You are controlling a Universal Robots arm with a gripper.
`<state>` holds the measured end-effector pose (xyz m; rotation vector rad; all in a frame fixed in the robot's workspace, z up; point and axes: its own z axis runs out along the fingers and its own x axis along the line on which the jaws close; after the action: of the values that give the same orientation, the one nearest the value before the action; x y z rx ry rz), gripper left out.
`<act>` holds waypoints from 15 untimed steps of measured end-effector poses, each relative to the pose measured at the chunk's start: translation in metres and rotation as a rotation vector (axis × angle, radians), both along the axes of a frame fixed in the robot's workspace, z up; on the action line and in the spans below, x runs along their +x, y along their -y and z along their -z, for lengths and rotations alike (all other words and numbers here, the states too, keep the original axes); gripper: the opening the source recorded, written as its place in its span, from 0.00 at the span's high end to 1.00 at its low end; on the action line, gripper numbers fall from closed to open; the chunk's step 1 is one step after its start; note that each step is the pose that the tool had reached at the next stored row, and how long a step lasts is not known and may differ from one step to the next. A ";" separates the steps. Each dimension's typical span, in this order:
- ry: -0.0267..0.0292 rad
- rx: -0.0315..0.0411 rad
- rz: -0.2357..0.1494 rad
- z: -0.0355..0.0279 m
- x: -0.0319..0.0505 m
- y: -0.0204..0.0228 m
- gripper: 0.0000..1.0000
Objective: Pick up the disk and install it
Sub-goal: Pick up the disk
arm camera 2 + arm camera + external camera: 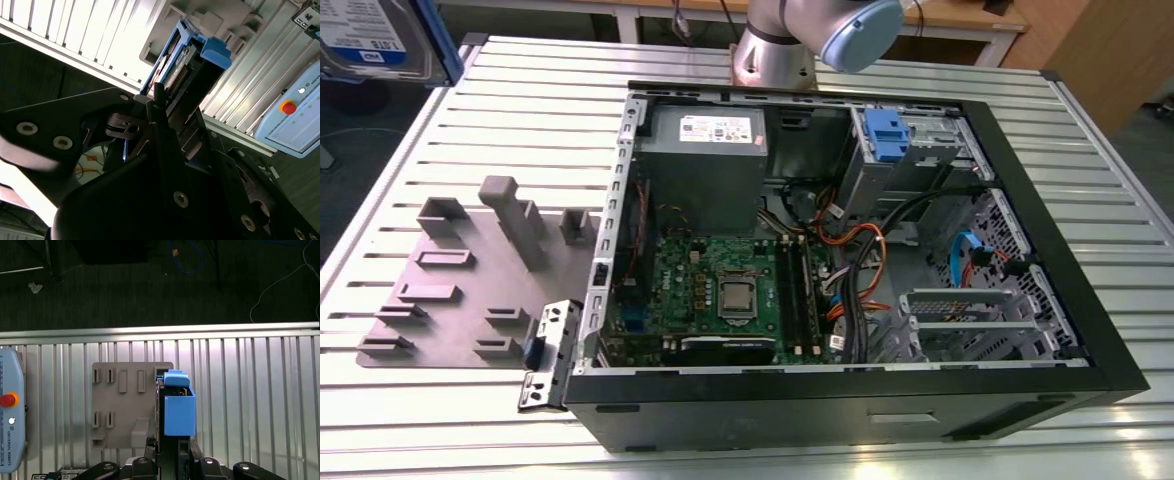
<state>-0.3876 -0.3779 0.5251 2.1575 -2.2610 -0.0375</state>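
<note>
Disk point(179, 412) in tool point(172, 446), grey fixture plate point(125, 405) and slatted table point(250, 390) beyond

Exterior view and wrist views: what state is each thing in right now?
Silver hard disk with blue plastic bracket: gripped, held aloft, not installed.
Hand: shut on the disk.
Black computer tower case: lying on its side, side panel off, interior exposed.
Grey plastic holder plate: flat on the ribbed metal table.

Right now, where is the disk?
In both wrist views the disk is gripped edge-on in the fingers, above the edge of the grey holder plate on the slatted table.
</note>
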 end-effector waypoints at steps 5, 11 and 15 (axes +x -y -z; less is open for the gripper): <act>0.0000 0.0000 0.000 0.0006 0.0062 0.0000 0.65; 0.0000 0.0000 0.000 0.0011 0.0146 0.0000 0.65; 0.0000 0.0000 0.000 0.0016 0.0210 0.0000 0.65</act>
<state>-0.3666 -0.3779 0.5235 2.1575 -2.2611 -0.0375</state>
